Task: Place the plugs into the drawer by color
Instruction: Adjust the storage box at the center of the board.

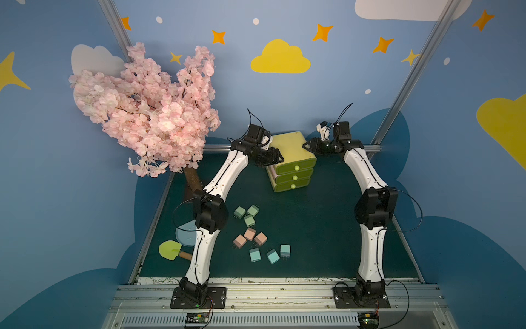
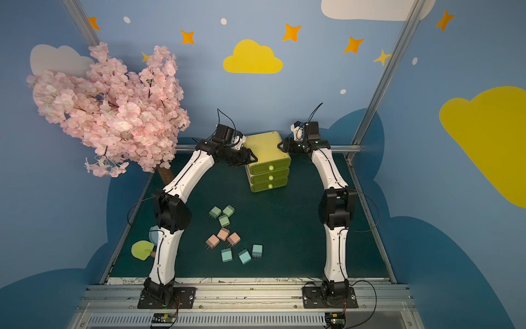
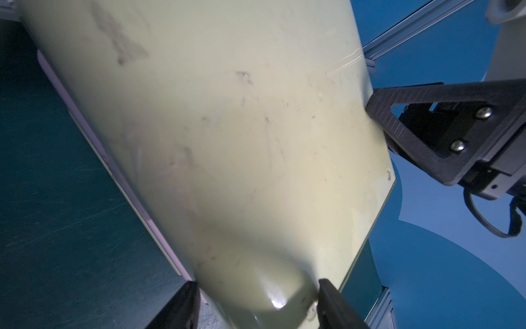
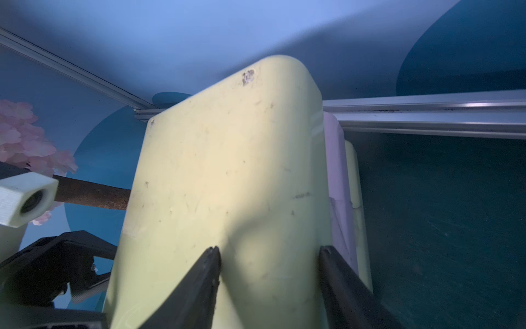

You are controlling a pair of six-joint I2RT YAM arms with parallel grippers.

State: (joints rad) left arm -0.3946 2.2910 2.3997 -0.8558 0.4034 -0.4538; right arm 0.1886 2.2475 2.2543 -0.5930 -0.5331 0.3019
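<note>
The yellow-green drawer (image 1: 290, 148) cabinet stands at the back of the mat, all three fronts shut. My left gripper (image 1: 277, 158) is shut on its near left top corner, and the corner fills the gap between the jaws in the left wrist view (image 3: 256, 302). My right gripper (image 1: 306, 146) holds the right top edge, one finger lying over the top and one down the side (image 4: 270, 256). The plugs lie loose on the mat in three clusters: green (image 1: 249, 220), pink (image 1: 250, 234) and blue (image 1: 273, 256), seen in both top views (image 2: 224, 220).
A pink blossom tree (image 1: 148, 114) overhangs the back left, its trunk (image 1: 193, 179) beside my left arm. A yellow-green toy shovel (image 1: 170, 250) and a pale blue plate (image 1: 185, 235) lie at the mat's left edge. Aluminium rails (image 1: 373, 148) border the mat behind the drawer.
</note>
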